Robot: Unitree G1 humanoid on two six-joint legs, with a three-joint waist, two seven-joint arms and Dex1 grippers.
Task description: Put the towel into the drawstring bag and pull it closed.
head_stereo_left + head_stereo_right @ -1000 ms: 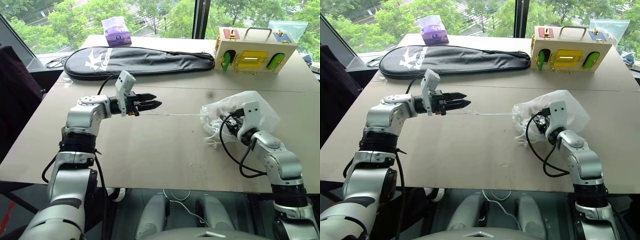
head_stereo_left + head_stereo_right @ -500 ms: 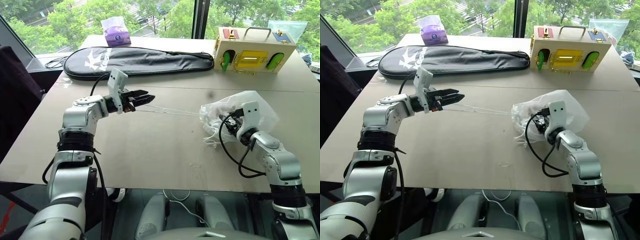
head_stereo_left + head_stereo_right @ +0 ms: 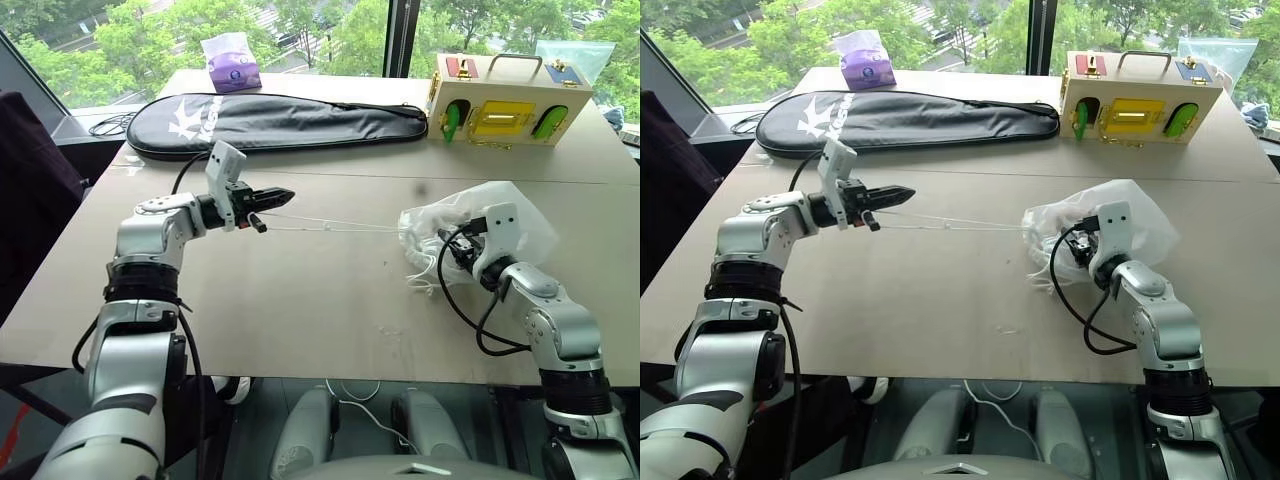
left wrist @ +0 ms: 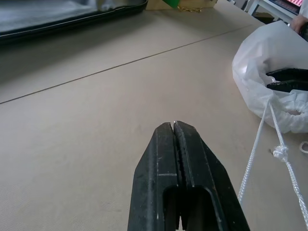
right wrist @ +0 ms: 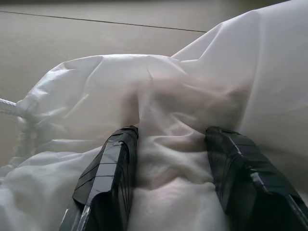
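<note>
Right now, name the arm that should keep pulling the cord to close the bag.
Left. The left gripper is shut, with the taut cord running to it; the right gripper steadies the drawstring bag.

Two black fingers (image 5: 108,180) of the right gripper (image 5: 168,178) stood apart, with bunched white cloth of the drawstring bag (image 5: 192,91) lying loose between them. A white cord (image 5: 9,107) ran from the bag's side over the tan table (image 5: 72,43).
</note>
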